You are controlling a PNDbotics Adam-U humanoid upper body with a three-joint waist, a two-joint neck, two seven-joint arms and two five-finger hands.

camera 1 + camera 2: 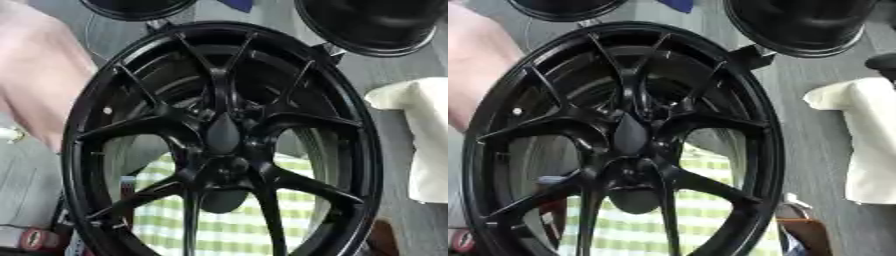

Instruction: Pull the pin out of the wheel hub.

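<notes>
Wheel [223,145], black and many-spoked, fills nearly the whole view, standing close before the camera with its face turned toward the robot. Its hub [229,162] sits a little below the middle of the picture, where the spokes meet. A dark, teardrop-shaped piece [222,132] lies over the hub's upper part; whether this is the pin or a finger of the robot cannot be told, since everything there is black on black. No robot hand can be made out with certainty in either view, so whether fingers are spread, pressed together or pinching anything cannot be told. Through the gaps between the lower spokes a green and white checked cloth [232,227] shows behind the wheel. A blurred pale shape [35,75], perhaps a person's arm, lies at the far left, beside the rim and apparently not on it. Two more black round objects [372,25] sit at the far edge, and a cream cloth [424,135] lies at the right on the grey surface. As a judgement, the pin is not seen free of the hub, so the pull appears not yet done.
</notes>
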